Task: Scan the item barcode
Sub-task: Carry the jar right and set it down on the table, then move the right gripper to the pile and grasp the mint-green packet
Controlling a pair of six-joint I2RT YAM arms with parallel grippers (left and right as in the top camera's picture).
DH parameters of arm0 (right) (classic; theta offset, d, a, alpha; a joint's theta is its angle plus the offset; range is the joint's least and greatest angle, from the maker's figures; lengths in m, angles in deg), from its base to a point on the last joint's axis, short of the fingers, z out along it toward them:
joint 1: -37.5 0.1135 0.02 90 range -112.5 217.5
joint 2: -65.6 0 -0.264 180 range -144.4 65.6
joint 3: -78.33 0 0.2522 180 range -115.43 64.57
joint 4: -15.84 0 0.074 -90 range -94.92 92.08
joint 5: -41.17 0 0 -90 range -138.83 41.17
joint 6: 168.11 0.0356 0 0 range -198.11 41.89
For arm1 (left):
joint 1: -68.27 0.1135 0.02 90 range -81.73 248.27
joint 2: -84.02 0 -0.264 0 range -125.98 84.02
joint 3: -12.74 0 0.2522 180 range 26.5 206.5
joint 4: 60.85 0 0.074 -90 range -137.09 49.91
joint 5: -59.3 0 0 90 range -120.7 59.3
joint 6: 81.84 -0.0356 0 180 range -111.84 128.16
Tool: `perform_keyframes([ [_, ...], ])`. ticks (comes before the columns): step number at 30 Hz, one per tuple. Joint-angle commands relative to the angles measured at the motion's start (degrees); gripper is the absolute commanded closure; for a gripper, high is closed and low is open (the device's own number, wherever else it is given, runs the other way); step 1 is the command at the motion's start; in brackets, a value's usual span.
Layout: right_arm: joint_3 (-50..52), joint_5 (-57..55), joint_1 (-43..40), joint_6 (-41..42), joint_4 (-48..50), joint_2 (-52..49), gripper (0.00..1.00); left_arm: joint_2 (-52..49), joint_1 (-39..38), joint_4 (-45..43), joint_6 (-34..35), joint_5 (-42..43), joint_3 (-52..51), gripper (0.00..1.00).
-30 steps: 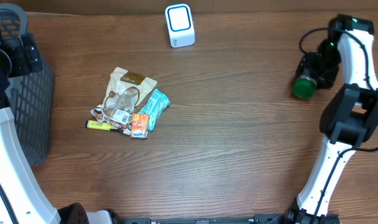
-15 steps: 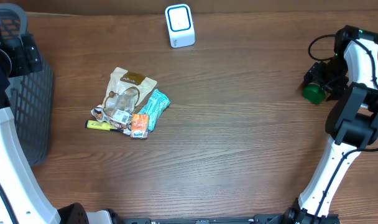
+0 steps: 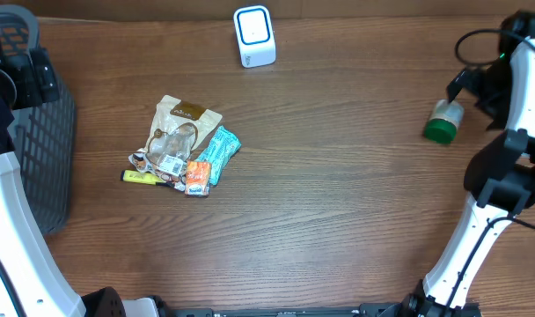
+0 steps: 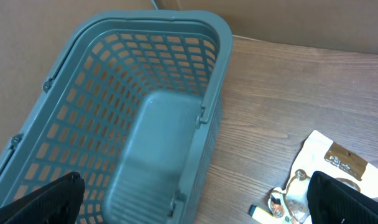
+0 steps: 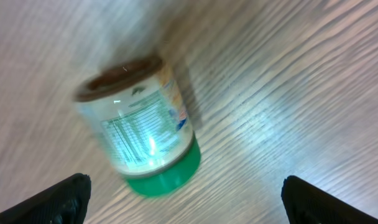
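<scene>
Since your right gripper (image 3: 472,84) has spread its jaws and drawn back, the green-lidded, white-labelled plastic jar (image 3: 442,123) lies loose on its side at the right of the brown wooden table (image 3: 338,220), well apart from the white-and-blue scanner box (image 3: 254,35) at far centre; that item looks finished. Your left gripper (image 4: 195,208) hangs spread above the grey mesh basket (image 4: 83,124).

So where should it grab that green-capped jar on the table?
Probably across the white middle of the jar, between the green cap and the brown end, coming straight down from above. It seems to lie on its side, so its rounded flanks are free for a finger each. End to end looks too long a span.
</scene>
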Motion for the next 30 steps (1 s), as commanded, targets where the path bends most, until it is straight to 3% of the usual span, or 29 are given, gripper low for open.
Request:
perform_keyframes([
  [1,-5.7,4.6,0.0,-2.9,-0.1,6.4,0.0,-0.6,0.3,-0.2,-0.8,-0.3,0.3,0.0],
  [11,-5.8,19.8,5.9,-11.4,4.4,9.6,0.01,-0.6,0.3,-0.2,-0.8,-0.3,0.3,0.0],
  [20,-5.2,28.0,20.0,-18.7,4.4,9.5,0.02,-0.6,0.3,-0.2,-0.8,-0.3,0.3,0.0],
  [27,-4.2,27.5,33.4,-19.0,5.1,9.2,0.0,-0.6,0.3,-0.2,-0.8,-0.3,0.3,0.0],
  [30,-1.7,27.5,38.6,-15.3,7.3,9.2,0.02,-0.6,0.3,-0.2,-0.8,-0.3,0.3,0.0],
])
